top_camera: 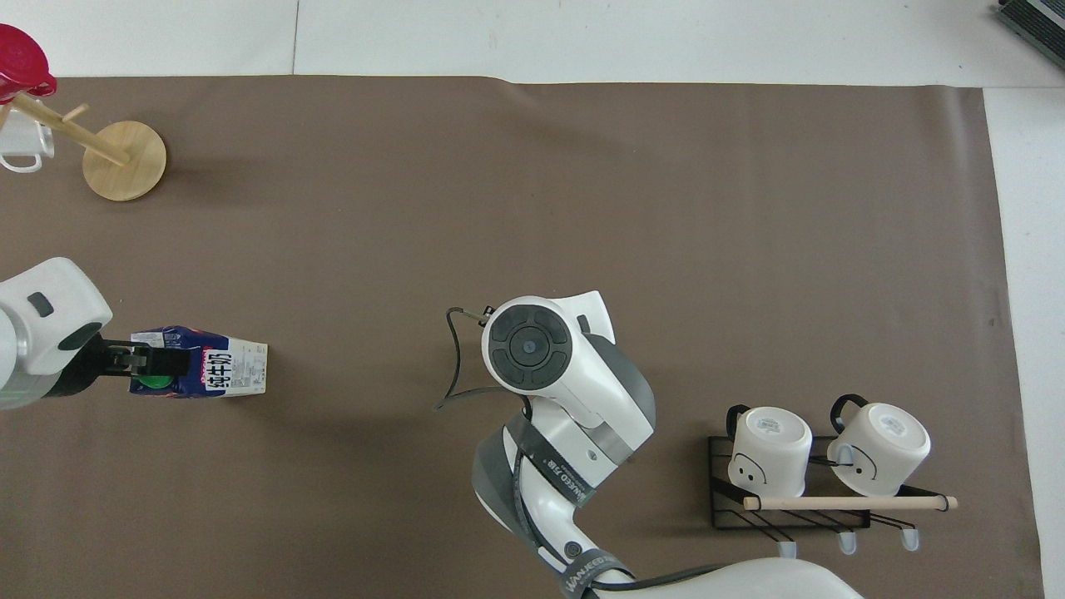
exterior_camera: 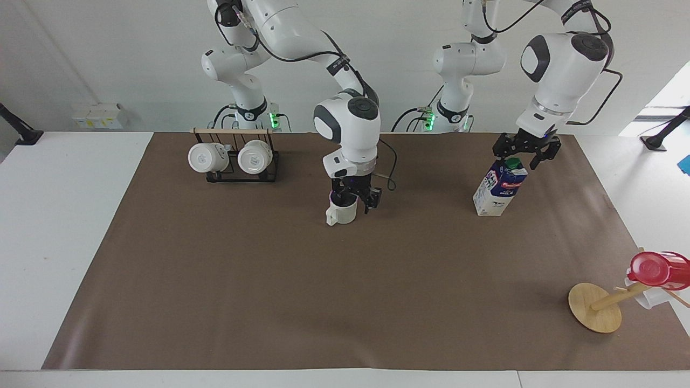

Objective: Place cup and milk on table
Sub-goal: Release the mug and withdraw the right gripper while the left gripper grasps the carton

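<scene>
One off-white ribbed mug (exterior_camera: 341,212) with a loop handle stands on your brown paper mat (exterior_camera: 302,291), near the middle. Your right gripper (exterior_camera: 356,197) is at its rim with its fingers spread apart. One small white and blue milk carton (exterior_camera: 499,186) with a green cap stands toward the left arm's end. Your left gripper (exterior_camera: 522,153) is just over that cap, fingers spread. You can count two white mugs (exterior_camera: 230,157) on one black rack, and one red plastic cup (exterior_camera: 656,268).
</scene>
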Tool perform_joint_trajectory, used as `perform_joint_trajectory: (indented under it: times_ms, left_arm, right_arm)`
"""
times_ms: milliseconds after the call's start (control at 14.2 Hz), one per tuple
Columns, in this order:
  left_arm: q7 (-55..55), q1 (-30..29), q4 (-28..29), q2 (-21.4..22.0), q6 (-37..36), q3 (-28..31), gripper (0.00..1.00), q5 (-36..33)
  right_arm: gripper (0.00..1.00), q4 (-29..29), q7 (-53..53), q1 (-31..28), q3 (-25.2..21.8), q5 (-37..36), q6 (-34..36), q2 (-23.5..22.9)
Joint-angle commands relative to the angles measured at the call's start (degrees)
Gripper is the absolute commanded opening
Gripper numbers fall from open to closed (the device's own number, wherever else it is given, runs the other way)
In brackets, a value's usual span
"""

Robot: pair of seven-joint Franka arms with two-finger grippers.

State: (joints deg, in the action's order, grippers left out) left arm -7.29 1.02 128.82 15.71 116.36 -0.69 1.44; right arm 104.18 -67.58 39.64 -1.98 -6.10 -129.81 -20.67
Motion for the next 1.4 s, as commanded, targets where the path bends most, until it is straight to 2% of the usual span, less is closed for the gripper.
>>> perform_joint_trajectory:
  times_ms: [0, 421, 842, 1193, 1333]
  left_arm:
    - [-1.15, -0.57, 3.01, 1.61, 2.47, -0.01, 1.0, 0.15]
    - [-3.33, 0.13, 3.02, 1.08, 6.24, -0.1, 1.0, 0.06]
    - [-5.63, -0.14, 3.37, -0.24, 7.21, -0.01, 1.0, 0.06]
    - [-5.46, -0.31, 3.37, -0.24, 6.86, -0.01, 1.0, 0.06]
    - [-5.11, -0.31, 3.37, -0.24, 6.69, -0.01, 0.9, 0.06]
  right_arm:
    - [1.0, -0.03, 4.02, -0.7, -0.04, -1.11, 0.61, 3.25]
    - [1.0, -0.03, 15.09, -4.38, -0.39, 1.08, 8.77, 12.3]
    - [1.0, 0.05, 31.34, -13.34, -0.56, 2.85, 20.11, 18.99]
    - [1.0, 0.06, 43.03, -23.0, -0.83, 2.85, 24.08, 22.07]
    - [1.0, -0.47, 46.29, -26.26, -0.92, 2.76, 24.34, 22.69]
